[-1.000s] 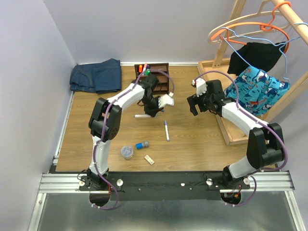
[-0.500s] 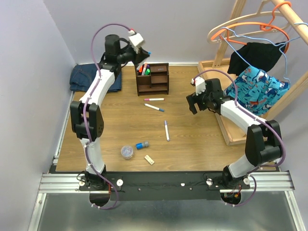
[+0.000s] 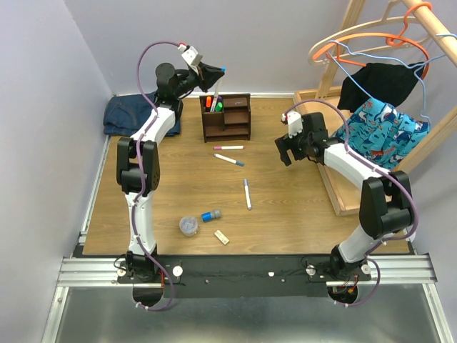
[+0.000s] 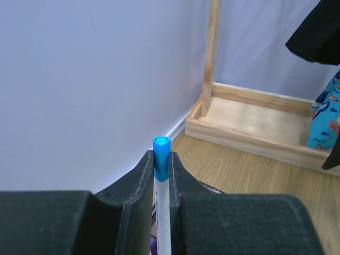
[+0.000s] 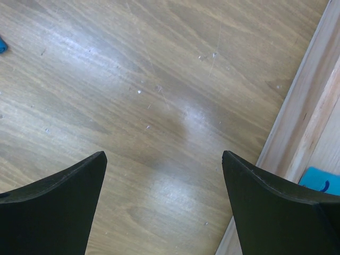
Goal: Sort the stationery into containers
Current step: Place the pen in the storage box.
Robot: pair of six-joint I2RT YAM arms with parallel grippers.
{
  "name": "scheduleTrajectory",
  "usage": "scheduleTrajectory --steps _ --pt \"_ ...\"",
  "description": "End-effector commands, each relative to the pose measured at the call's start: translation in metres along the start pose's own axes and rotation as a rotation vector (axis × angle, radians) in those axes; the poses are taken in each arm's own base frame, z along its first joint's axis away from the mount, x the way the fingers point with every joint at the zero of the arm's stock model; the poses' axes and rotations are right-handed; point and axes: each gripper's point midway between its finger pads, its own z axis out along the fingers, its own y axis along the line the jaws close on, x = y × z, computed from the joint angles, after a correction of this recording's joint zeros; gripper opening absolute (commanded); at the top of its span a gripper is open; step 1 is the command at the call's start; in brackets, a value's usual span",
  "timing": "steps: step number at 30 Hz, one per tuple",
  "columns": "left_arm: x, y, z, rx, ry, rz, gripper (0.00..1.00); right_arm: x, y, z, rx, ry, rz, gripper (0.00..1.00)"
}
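**Inspector:** What was recorded at the left end effector?

**Assessor:** The left end effector (image 4: pixel 161 159) was found clamped on a blue-capped marker (image 4: pixel 162 204), which was held upright with the cap uppermost between the fingers. It was positioned high above the taller pen section of the dark brown organiser (image 3: pixel 227 118), at the back of the bench (image 3: pixel 300 207). Whether the marker's lower end had entered that section could not be determined.

**Inspector:** And the right?

**Assessor:** The right end effector (image 5: pixel 163 159) was noted spread wide with nothing between its fingers, over the bench to the right of the organiser.

**Inspector:** Other items?

**Assessor:** An orange highlighter (image 3: pixel 208 102) and a green highlighter (image 3: pixel 219 106) were seen standing in the pen section. A pink-capped marker (image 3: pixel 228 148), a blue-tipped marker (image 3: pixel 230 159) and a purple-capped marker (image 3: pixel 247 194) were found lying on the bench in front of the organiser. Nearer the arm bases, a clear tub (image 3: pixel 188 226), a blue-grey cylinder (image 3: pixel 211 215) just beside it, and a beige block (image 3: pixel 222 236) were logged.
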Motion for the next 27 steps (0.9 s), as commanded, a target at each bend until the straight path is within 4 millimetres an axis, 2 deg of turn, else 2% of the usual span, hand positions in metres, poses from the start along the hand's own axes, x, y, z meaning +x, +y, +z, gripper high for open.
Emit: scheduleTrajectory --steps 1,15,20,22,23,24,27 --pt "-0.007 0.002 -0.005 0.035 -0.086 0.003 0.17 -0.007 -0.010 0.007 0.033 0.017 -0.029 0.97" --pt "0.056 0.028 -0.023 0.011 -0.049 -0.063 0.17 -0.011 -0.016 0.034 0.040 0.043 -0.050 0.97" --pt "0.070 0.024 -0.031 0.018 -0.038 -0.091 0.17 -0.012 -0.016 0.041 0.040 0.050 -0.064 0.97" --pt "0.081 0.021 -0.038 0.021 -0.019 -0.112 0.17 -0.011 -0.015 0.043 0.041 0.055 -0.070 0.97" --pt "0.078 0.018 -0.041 0.033 -0.021 -0.098 0.17 -0.011 -0.015 0.043 0.040 0.055 -0.071 0.97" --pt "0.090 0.015 -0.047 0.026 -0.003 -0.121 0.17 -0.011 -0.015 0.043 0.040 0.054 -0.070 0.97" --pt "0.100 0.016 -0.059 0.016 0.011 -0.140 0.17 -0.010 -0.013 0.042 0.038 0.053 -0.075 0.97"
